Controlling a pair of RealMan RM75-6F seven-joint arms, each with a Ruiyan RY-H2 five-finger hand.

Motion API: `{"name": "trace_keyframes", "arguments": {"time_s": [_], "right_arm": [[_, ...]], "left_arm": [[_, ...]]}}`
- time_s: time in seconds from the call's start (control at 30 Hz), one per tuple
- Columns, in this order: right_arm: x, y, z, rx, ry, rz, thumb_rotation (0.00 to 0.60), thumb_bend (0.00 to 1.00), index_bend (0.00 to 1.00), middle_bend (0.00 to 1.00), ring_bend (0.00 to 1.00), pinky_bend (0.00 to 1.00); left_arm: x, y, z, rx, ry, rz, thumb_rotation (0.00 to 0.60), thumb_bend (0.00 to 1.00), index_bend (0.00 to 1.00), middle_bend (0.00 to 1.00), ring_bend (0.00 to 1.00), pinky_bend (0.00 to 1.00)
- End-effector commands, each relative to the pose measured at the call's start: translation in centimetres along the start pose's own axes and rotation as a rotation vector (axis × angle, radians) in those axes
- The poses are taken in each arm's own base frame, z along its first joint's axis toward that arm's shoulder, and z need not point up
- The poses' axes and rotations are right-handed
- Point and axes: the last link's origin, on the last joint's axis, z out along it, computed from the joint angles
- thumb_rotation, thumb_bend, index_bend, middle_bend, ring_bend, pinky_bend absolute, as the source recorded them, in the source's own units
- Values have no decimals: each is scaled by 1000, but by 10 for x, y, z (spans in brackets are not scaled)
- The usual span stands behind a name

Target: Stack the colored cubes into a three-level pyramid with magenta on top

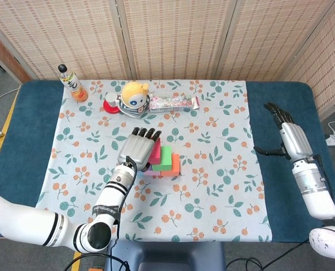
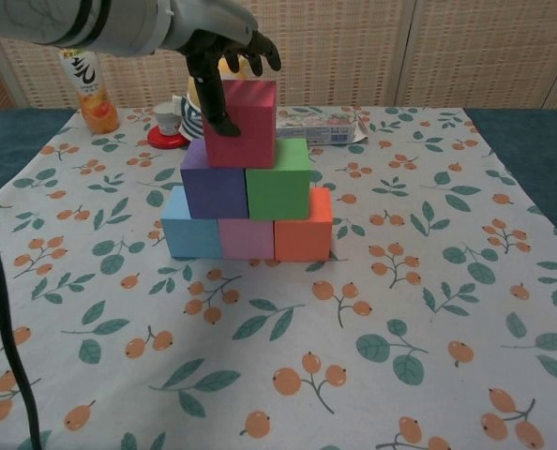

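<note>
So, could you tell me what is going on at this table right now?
The robot is building a cube pyramid on the flowered cloth. Blue, pink and orange cubes form the base, purple and green sit above, and the magenta cube is on top. The left hand is at the magenta cube, thumb against its side and the other fingers spread above it. The right hand rests open at the far right, holding nothing.

Showing 3 levels stacked: blue cube, pink cube and orange cube touching in the bottom row; purple cube and green cube above; magenta cube topping. Left hand touching magenta cube, fingers spreading over it.
</note>
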Motion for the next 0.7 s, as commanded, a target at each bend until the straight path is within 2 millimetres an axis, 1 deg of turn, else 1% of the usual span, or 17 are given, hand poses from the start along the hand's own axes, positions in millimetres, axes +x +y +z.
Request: {"name": "trace_keyframes", "arguments": {"time_s": [0.03, 0.13, 0.23, 0.47, 0.57, 0.7], "right_arm": [[0, 0, 0, 1, 1, 1, 600, 0, 0, 0, 0, 0], [0, -1, 0, 6, -3, 5, 600, 0, 0, 0, 0, 0], [-1, -4, 0, 17, -9, 5, 600, 0, 0, 0, 0, 0], [-5, -12, 0, 39, -45, 20, 600, 0, 0, 0, 0, 0], [-9, -16, 1, 48, -68, 28, 600, 0, 0, 0, 0, 0], [-20, -23, 4, 59, -116, 25, 600, 0, 0, 0, 0, 0]], "left_arm": [[1, -4, -3, -2, 9, -7, 600, 316, 0, 2, 16, 113], [1, -16, -9, -5, 33, -3, 600, 316, 0, 0, 7, 89], [0, -31, -16, -9, 83, -1, 600, 314, 0, 8, 5, 66], [-11, -73, -35, -15, 178, -67, 600, 314, 6, 52, 7, 55], [-17, -92, -42, -13, 213, -55, 600, 315, 27, 73, 13, 54], [-35, -114, -45, -33, 220, -45, 600, 316, 46, 85, 13, 53]]}}
